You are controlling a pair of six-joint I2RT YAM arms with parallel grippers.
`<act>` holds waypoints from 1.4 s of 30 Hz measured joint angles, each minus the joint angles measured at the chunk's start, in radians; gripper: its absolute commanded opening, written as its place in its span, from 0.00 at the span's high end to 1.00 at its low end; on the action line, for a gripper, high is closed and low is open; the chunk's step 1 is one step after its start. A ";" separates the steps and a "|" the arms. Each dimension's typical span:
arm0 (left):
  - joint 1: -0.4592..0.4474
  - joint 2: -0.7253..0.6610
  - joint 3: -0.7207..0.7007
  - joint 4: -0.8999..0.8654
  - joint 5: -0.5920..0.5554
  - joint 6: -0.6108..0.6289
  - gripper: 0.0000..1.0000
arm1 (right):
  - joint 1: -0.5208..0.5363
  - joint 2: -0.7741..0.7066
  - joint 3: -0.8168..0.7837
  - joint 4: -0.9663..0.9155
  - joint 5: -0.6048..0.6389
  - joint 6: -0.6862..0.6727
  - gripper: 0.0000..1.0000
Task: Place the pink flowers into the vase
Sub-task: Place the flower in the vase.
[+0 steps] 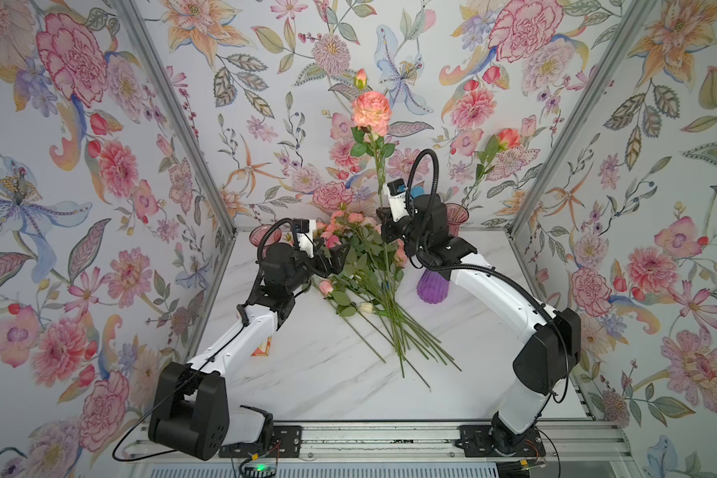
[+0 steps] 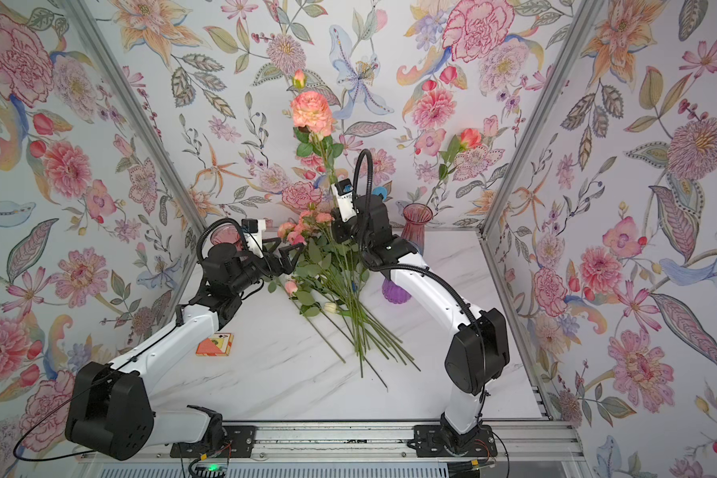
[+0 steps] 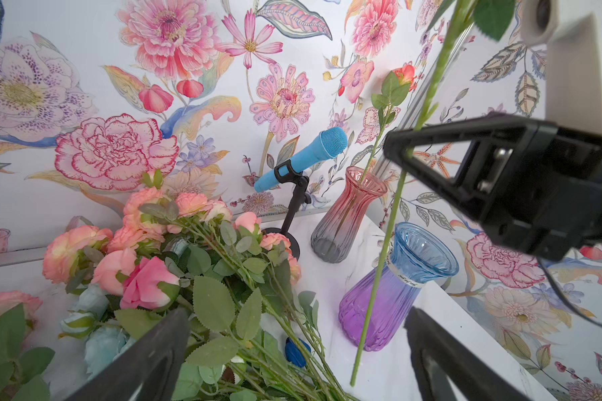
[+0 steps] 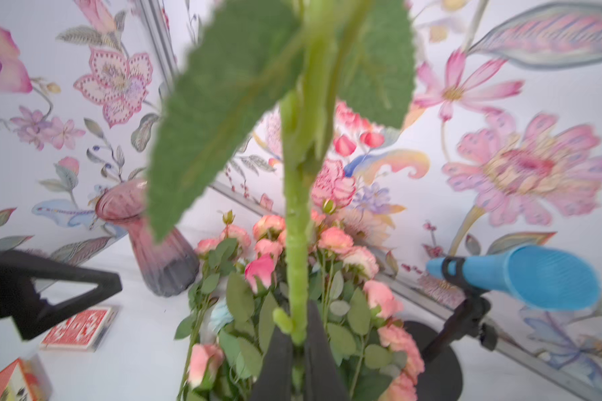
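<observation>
My right gripper (image 1: pixel 383 217) is shut on the green stem (image 4: pixel 298 264) of one tall pink flower, held upright with its salmon bloom (image 1: pixel 371 109) high against the back wall. In the left wrist view the stem's lower part (image 3: pixel 379 264) hangs free in front of the purple-and-blue vase (image 3: pixel 390 298), outside it. The other pink flowers (image 1: pixel 361 265) lie in a pile mid-table, blooms toward the back. My left gripper (image 1: pixel 334 260) hovers open over the pile's left side, holding nothing. Its fingers (image 3: pixel 153 357) stand wide apart.
A pink-grey vase (image 1: pixel 458 219) at the back right holds one pink flower (image 1: pixel 508 136). Another pink vase (image 1: pixel 261 236) stands at the back left. A blue microphone (image 3: pixel 303 156) on a stand sits behind the pile. A card box (image 2: pixel 214 344) lies by the left arm.
</observation>
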 measured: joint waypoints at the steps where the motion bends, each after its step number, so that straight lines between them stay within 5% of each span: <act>1: 0.000 -0.006 0.002 0.000 -0.002 0.003 0.00 | -0.014 -0.002 0.026 0.008 0.001 -0.010 1.00; 16: -0.049 -0.003 0.114 0.050 -0.116 0.084 0.00 | -0.229 -0.017 0.206 0.176 0.005 -0.115 1.00; 28: -0.053 0.038 0.076 0.074 -0.041 0.144 0.00 | -0.407 0.064 0.320 0.275 -0.012 -0.088 1.00; 42: -0.066 0.038 0.058 0.084 -0.011 0.209 0.00 | -0.439 0.226 0.312 0.295 -0.031 -0.056 1.00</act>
